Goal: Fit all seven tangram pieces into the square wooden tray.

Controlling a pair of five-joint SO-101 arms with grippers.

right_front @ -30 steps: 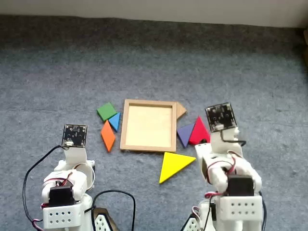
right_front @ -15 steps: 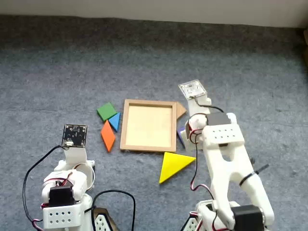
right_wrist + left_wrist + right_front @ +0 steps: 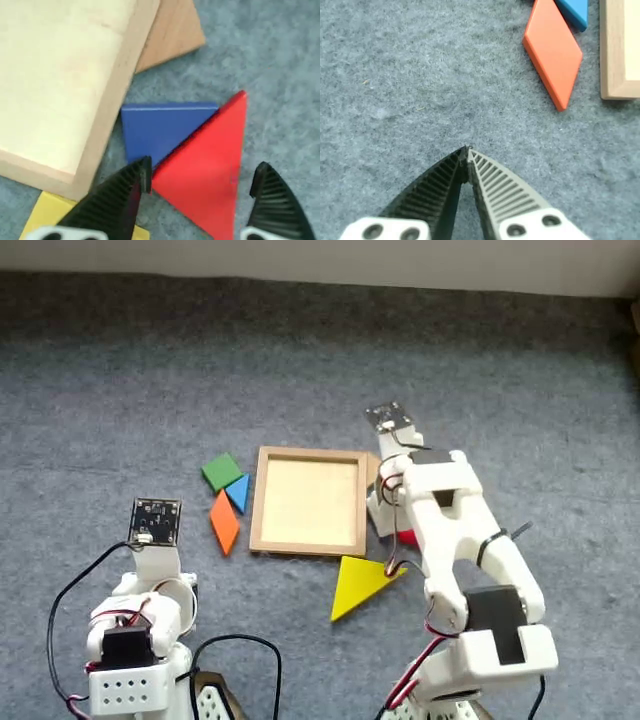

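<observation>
The right pincer (image 3: 202, 174) is released, jaws wide apart, and the red triangle (image 3: 207, 160) lies between them on the tabletop (image 3: 265, 60); the tips seem not to touch it. Just beyond the pincer is the blue triangle (image 3: 160, 127), beside the tray (image 3: 117, 95). The left pincer (image 3: 466, 151) is clenched, tips together, with the orange piece (image 3: 552, 52) well ahead of it.

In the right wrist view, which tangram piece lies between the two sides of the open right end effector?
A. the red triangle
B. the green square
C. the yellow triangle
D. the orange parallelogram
A: in the right wrist view the right end effector stands with its jaws apart, one on each side of the red triangle, next to the tray.
</observation>
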